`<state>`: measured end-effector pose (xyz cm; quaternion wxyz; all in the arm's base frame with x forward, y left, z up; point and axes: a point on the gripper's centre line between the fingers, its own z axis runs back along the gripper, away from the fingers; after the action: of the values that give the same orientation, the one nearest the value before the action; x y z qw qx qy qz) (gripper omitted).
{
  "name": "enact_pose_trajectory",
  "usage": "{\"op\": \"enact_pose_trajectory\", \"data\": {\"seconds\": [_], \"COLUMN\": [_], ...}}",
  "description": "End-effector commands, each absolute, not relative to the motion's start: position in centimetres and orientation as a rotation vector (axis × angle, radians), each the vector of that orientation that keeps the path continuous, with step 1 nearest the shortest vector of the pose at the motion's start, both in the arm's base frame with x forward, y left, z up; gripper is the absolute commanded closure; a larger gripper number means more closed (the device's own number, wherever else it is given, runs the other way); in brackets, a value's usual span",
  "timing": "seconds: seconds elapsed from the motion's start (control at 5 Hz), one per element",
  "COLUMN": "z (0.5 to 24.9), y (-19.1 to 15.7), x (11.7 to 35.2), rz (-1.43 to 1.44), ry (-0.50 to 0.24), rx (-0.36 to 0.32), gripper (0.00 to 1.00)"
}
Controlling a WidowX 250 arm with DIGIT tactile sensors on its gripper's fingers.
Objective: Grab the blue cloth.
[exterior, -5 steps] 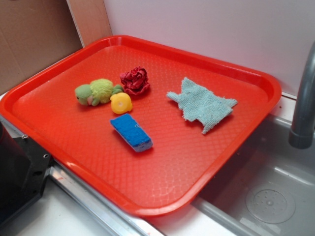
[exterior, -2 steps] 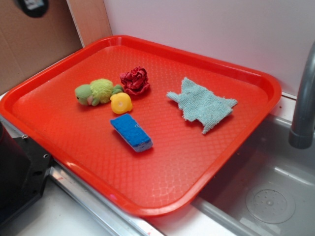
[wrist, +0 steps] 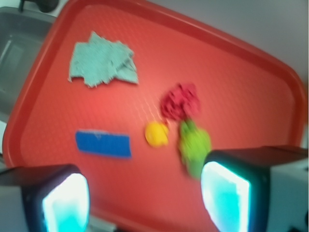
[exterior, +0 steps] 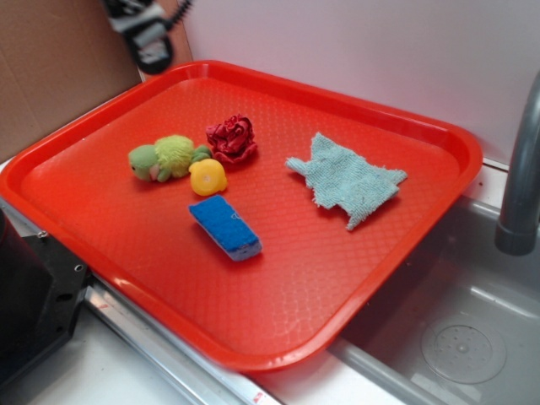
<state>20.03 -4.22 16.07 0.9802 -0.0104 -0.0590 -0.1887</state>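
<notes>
The blue cloth [exterior: 348, 180], a thin pale blue-green ragged rag, lies flat on the right part of the red tray [exterior: 278, 325]. In the wrist view it [wrist: 102, 65] lies at the upper left. My gripper [exterior: 145, 34] shows blurred at the top left edge of the exterior view, high above the tray's far left corner and far from the cloth. In the wrist view the gripper [wrist: 145, 198] is open and empty, its two pads wide apart over the tray's near edge.
On the tray lie a bright blue sponge block [exterior: 225, 227], a yellow toy [exterior: 207, 177], a green plush toy [exterior: 166, 157] and a dark-red fabric ball [exterior: 232, 138]. A grey faucet [exterior: 519, 181] and sink [exterior: 456, 337] are at the right. A cardboard wall [exterior: 59, 67] stands at the back left.
My gripper has come into view at the top left and moved rightward and lower toward the tray's back corner. Nothing on the tray has moved.
</notes>
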Motion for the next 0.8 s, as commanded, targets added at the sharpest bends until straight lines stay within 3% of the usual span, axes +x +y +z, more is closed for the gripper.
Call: {"op": "enact_pose_trajectory", "data": {"seconds": [0.0,0.4,0.6], "z": [12.0,6.7,4.3], "y": [-6.7,-9.4,-10.2], "x": [25.8,29.3,29.4], "rz": [-0.378,-0.411,-0.453], "ry": [-0.141,-0.047,-0.004], "rx": [0.047,0.054,0.055], "gripper": [0.00,0.00,0.00]}}
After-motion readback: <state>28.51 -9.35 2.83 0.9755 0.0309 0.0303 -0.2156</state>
